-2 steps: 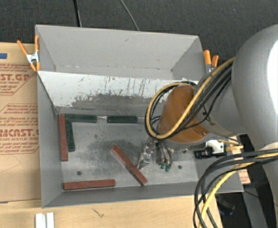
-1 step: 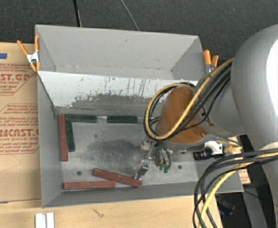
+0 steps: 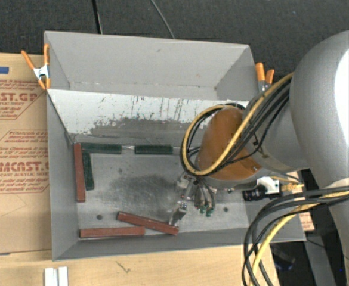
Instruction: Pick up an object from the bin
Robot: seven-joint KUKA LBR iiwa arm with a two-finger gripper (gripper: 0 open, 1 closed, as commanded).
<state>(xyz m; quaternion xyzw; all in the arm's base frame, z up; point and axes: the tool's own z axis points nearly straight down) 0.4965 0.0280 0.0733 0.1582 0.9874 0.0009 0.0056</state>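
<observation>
My gripper (image 3: 192,212) hangs low over the bin's front right floor, under the orange wrist cover. It is open, with nothing between its fingers. Its left fingertip (image 3: 176,217) is right at the right end of a slanted red-brown bar (image 3: 145,222) lying near the front wall; whether they touch I cannot tell. A second red-brown bar (image 3: 111,232) lies flat along the front wall, left of the slanted one.
A third red-brown bar (image 3: 79,173) lies along the left wall beside a dark green bar (image 3: 89,170). Two more dark green bars (image 3: 101,149) (image 3: 153,150) lie along the back wall. The arm and its cables fill the right side.
</observation>
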